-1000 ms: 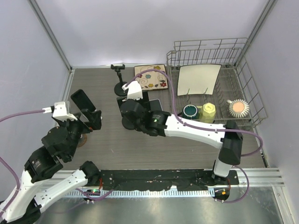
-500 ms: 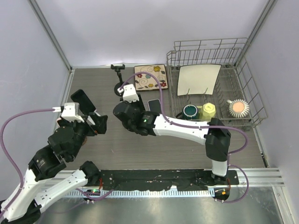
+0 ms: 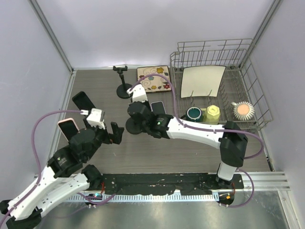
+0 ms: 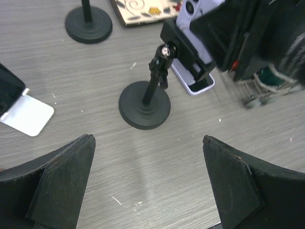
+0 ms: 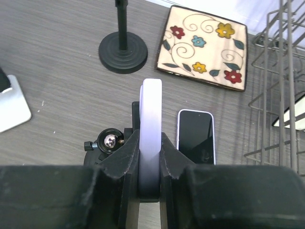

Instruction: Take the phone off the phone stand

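Observation:
A lavender phone (image 5: 151, 109) stands edge-on in the clamp of a black phone stand (image 4: 144, 104), whose round base sits on the wooden table. My right gripper (image 5: 151, 152) is shut on the phone, one finger pressed to each flat face. In the top view the right gripper (image 3: 138, 109) sits over the stand base (image 3: 134, 127) and hides the phone. My left gripper (image 4: 150, 186) is open and empty, over the table just in front of the stand; in the top view the left gripper (image 3: 114, 132) is left of the base.
A second phone (image 3: 157, 108) lies flat right of the stand. Another black stand (image 3: 125, 90) and a floral tile (image 3: 153, 78) are behind. A pink phone (image 3: 69, 129) and a black phone (image 3: 85, 101) stand at the left. A wire dish rack (image 3: 257, 95) fills the right.
My right gripper has closed onto the lavender phone. My left arm has swung right and down, bringing its open gripper close to the stand's base.

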You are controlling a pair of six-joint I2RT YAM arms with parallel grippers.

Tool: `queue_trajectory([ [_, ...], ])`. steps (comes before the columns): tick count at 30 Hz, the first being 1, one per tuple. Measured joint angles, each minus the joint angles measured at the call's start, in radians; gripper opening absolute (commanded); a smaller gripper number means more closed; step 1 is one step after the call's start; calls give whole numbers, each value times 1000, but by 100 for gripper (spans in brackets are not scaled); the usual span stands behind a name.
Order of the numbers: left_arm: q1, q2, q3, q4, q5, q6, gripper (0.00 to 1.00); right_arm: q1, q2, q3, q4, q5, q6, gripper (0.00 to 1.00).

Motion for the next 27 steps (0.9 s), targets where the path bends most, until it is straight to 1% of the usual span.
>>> queue_trajectory([
  [5,0,17,-154,130,54,47,100,-25,-106,-136,92,-146,-74,1],
  [9,0,66,-253,266,98,111,100,-35,-170,-203,122,-248,-141,1],
  [14,21,213,-268,433,187,173,100,-48,-211,-250,150,-345,-196,1],
  [16,48,285,-264,499,228,180,99,-57,-220,-261,159,-379,-208,1],
  [19,111,383,-262,570,286,169,96,-68,-223,-267,169,-415,-222,1],
  [21,151,420,-262,615,312,159,90,-73,-224,-268,173,-434,-233,1],
  [22,169,431,-262,638,324,151,88,-74,-224,-269,175,-442,-236,1],
  [23,183,438,-262,661,335,142,83,-75,-224,-269,175,-448,-239,1],
  [27,217,448,-262,754,376,124,75,-79,-226,-275,187,-464,-248,1],
])
